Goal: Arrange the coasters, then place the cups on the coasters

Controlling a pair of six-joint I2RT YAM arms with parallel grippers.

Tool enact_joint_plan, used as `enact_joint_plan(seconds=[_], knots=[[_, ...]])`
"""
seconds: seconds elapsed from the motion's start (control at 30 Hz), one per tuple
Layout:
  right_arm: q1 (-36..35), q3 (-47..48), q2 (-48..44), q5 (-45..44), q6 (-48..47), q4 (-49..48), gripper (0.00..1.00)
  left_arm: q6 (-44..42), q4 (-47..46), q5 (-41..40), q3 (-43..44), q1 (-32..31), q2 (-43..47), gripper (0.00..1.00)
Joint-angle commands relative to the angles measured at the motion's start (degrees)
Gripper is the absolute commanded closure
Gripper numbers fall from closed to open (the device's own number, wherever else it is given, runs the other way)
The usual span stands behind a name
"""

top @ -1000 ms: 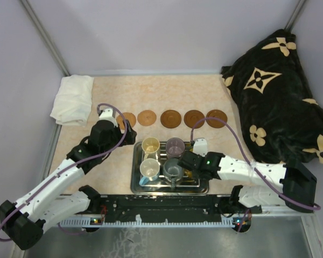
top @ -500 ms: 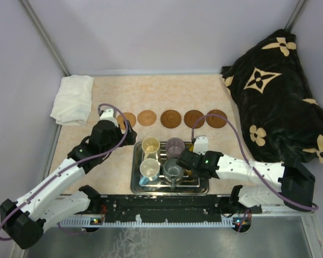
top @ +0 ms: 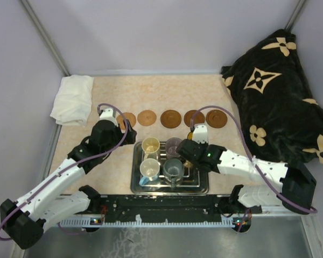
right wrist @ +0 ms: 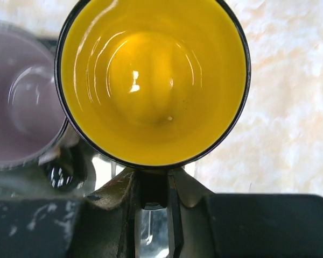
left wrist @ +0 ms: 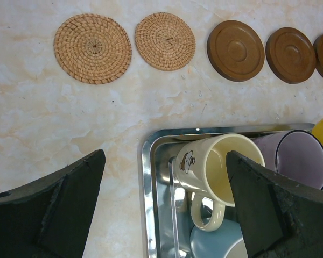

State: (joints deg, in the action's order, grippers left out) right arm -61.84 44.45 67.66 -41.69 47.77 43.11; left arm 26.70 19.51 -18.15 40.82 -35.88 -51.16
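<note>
Presently, left to right:

1. Cloth (top: 72,99): white, bunched at the far-left edge of the counter (top: 124,88), out of the working area.
2. Left claw (left wrist: 164,155): jaws wide and empty, hovering by the tray's far-left corner, probably lined up for the cream cup (left wrist: 220,166).
3. Coasters (top: 170,118): five in a row beyond the tray, spaced apart so each takes one cup. All are bare.
4. Tray (top: 134,174): carries the cream cup, white cup (top: 149,168), grey cup (top: 173,170) and purple cup (top: 172,144), bunched close.
5. Right claw (right wrist: 152,185): pinched narrow on the handle of the yellow cup (right wrist: 151,80), which sits mouth up beside the purple cup. The handle grip leaves its base free for setting down.
6. Cushion (top: 274,91): black, at the far right.
</note>
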Motion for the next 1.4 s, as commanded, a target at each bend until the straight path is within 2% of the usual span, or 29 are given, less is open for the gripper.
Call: enact_joint_plan(seconds=[0.0, 0.3, 0.5, 0.73, 0.9, 1.13, 1.37], knots=[[7.0, 3.3, -3.3, -5.4, -12.2, -12.5, 1.0, -0.9, -1.9, -1.0, -1.0, -0.1, 1.0, 0.01], [19.4, 6.9, 0.1, 0.7, -30.2, -27.7, 1.0, -0.5, -3.6, -2.1, -2.1, -0.1, 1.3, 0.01], [28.7, 9.7, 6.2, 6.6, -35.4, -35.4, 1.0, -0.4, -4.8, -3.3, -2.6, -0.1, 0.8, 0.01], [36.0, 12.2, 14.7, 9.7, -40.1, -42.9, 1.0, -1.7, -8.4, -4.5, -2.6, -0.1, 0.4, 0.01], [39.2, 13.6, 18.5, 11.7, -41.4, -46.3, 1.0, -2.8, -9.6, -4.8, -1.7, 0.0, -2.4, 0.0], [40.0, 14.5, 21.6, 12.0, -43.4, -49.3, 1.0, -3.6, -9.4, -3.9, 1.9, 0.0, -7.1, 0.0], [41.9, 11.9, 21.0, 13.3, -42.8, -50.7, 1.0, -3.5, -9.5, -3.6, 2.4, 0.0, -6.7, 0.0]])
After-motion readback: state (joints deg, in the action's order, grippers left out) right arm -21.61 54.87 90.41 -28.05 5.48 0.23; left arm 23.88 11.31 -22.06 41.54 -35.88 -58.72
